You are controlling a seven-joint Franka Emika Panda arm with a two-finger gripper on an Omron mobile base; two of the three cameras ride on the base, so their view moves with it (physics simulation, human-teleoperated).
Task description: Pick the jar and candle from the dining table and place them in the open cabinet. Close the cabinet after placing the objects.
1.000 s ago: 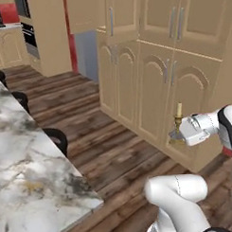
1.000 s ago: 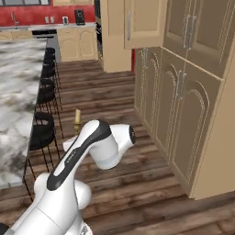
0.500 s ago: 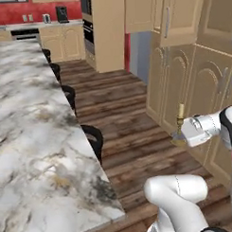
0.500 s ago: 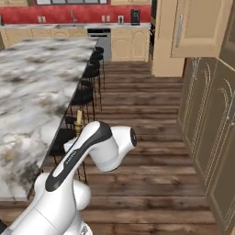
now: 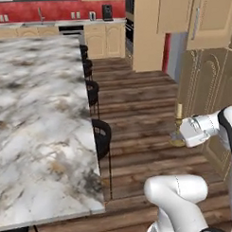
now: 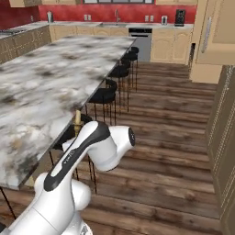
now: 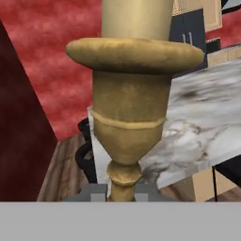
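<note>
My gripper is shut on the candle, a cream stick in a brass-gold holder, held upright above the wooden floor. In the hand view the candle holder stands close up, its stem between my fingertips. Its cream tip pokes up behind my arm in the right base view. The marble dining table lies to the left of the gripper, and its top stretches away on the left. The tan cabinet stands just right of the gripper. The jar is out of view.
Black bar stools line the table's right side, and the same stools run along it in the right base view. Open wooden floor lies between table and cabinet. A kitchen counter with a red wall runs across the back.
The base has turned, so the whole picture has shifted: the table now fills the left and the cabinet has slid to the right edge. The candle stays in my grip.
</note>
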